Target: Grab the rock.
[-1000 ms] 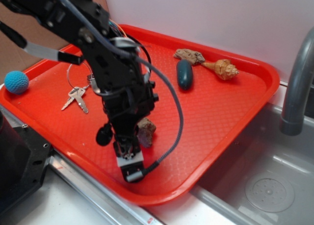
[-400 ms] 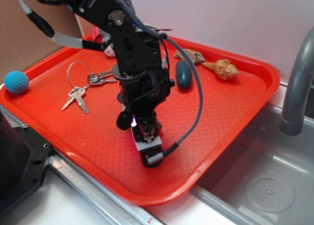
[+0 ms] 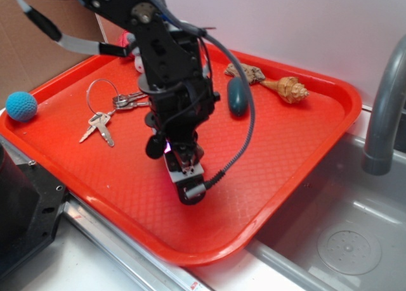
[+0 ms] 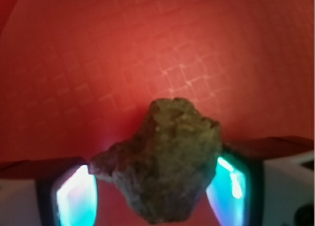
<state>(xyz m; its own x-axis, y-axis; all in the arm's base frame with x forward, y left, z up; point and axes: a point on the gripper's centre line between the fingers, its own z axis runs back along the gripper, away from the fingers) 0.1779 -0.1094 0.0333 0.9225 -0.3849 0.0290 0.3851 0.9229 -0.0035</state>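
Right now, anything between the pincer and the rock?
Nothing visible. In the wrist view the rock sits directly between the two glowing pads, with only bare red tray beyond it. The outside view hides the rock behind the arm.

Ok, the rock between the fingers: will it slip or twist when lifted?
The rock looks rigid, rough and lumpy, so it probably won't slip. Its uneven faces touch the pads at few points, so it may twist. It looks small, likely light enough for the gripper.

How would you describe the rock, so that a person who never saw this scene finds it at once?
Look at the red tray, then the black arm over its middle. The rock sits between the tool's glowing pads: lumpy, rough, brown-grey, unlike the smooth teal stone at the back.
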